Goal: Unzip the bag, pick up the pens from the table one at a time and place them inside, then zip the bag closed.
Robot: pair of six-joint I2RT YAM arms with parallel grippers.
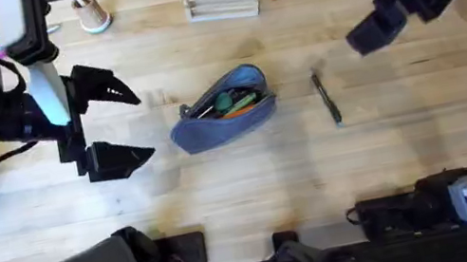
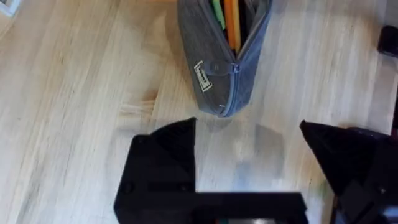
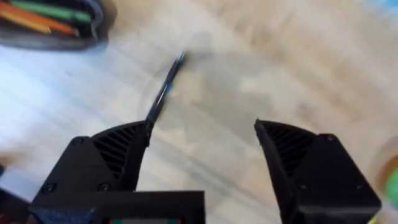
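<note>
Right gripper [image 3: 202,158], jaws wide and empty, hovers above the pen [image 1: 327,97] lying on the table [image 1: 243,187] right of the unzipped bag [image 1: 222,107]. Pen pickup appears in hand: descend, straddle the barrel, close. Left gripper [image 1: 123,124] waits open, left of the bag.

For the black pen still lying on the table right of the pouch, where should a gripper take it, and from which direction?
Probably mid-barrel, from straight above. The pen lies flat on the table, apart from the open bag, its length running roughly away from the arms' bases, so fingers should close across its narrow width. The right gripper, open near it, seems best placed.
</note>
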